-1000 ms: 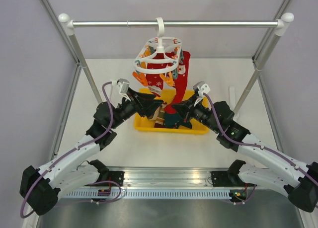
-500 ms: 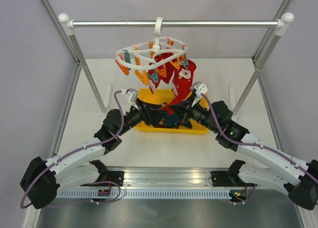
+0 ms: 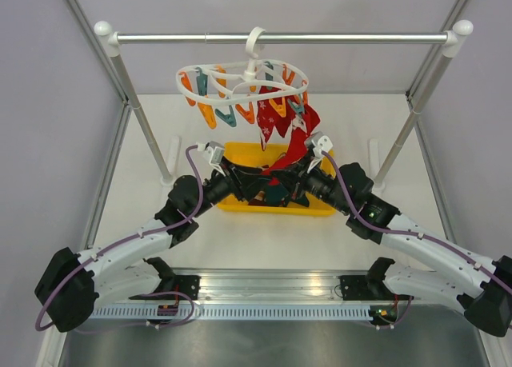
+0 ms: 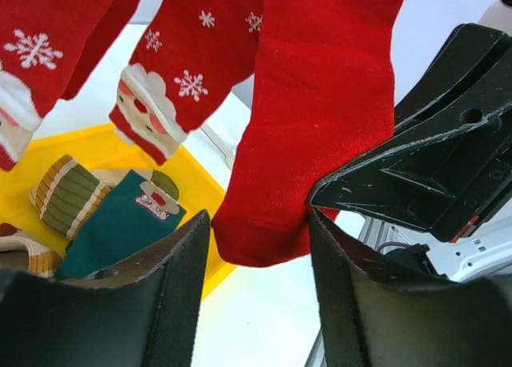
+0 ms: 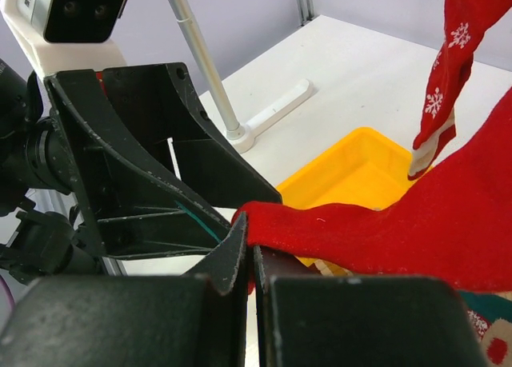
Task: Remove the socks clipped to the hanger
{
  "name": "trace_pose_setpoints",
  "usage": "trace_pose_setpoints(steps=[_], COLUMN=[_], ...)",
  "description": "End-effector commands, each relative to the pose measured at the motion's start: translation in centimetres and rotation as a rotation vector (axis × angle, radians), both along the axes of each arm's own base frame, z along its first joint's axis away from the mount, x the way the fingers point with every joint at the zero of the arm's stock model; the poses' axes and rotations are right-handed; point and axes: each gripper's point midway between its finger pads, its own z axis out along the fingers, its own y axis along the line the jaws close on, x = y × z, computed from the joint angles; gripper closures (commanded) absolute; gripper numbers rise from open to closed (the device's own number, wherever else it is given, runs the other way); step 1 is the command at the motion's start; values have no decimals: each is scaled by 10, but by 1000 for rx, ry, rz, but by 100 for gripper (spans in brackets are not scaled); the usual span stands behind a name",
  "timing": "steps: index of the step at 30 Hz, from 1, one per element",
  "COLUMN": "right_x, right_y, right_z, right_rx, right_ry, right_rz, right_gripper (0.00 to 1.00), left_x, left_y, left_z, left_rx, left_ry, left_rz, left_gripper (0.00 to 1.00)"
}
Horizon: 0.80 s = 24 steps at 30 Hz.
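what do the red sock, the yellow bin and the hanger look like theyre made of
red sock: soft knit fabric, fine fuzzy weave, matte.
yellow bin: likely moulded plastic, smooth, slight sheen.
hanger: seemingly white plastic, thin smooth struts.

Red sock [image 5: 448,223]: soft knitted cloth, matt; a fine weave is seen. Hanger [image 3: 253,71]: white plastic, smooth, slightly glossy. Pegs [image 3: 210,115]: orange and teal plastic, smooth. Rail [image 3: 336,38]: bright metal, polished. Yellow tray [image 5: 360,167]: smooth plastic, faint sheen noted. Right gripper [image 5: 250,243] and left gripper [image 4: 258,223]: black plastic, matt, grainy; pale scuffs are seen along the edges. Table [image 3: 360,119]: white, matt.
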Motion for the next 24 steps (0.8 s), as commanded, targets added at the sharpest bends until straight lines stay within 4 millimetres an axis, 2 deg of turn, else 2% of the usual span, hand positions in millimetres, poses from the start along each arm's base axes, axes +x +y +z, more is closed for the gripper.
trace_pose_setpoints(steps=[1,8,12,17,20,21,24], right_x=[1,2,3,5,7,8,11], right_y=[3,3,3,2,-1,-5,-22], right_z=[23,23,21,21,21,23,25], right_rx=[33,32,28,27,14,14,-9], right_ry=[-31,-30,-26,-25,-18,-24,-28], right_rz=[2,-6,-12,-24,-46,-62,-131], right_gripper=[99,99,99,99,82,62,34], left_x=[-5,-8,-8,-10,-6,-5,-2], left_y=[-5,-10,-11,-10,-9,-8,-5], left_z=[31,32,31,32,29,28,21], left_rx=[-63,-68,-69,-74,-61,-55,-40], left_ry=[-80,-80,-73,-70,-52,-48,-26], left_rz=[-33,-61,-64,-66,-45,-34,-10], left_gripper=[45,75,97,98,98,98,98])
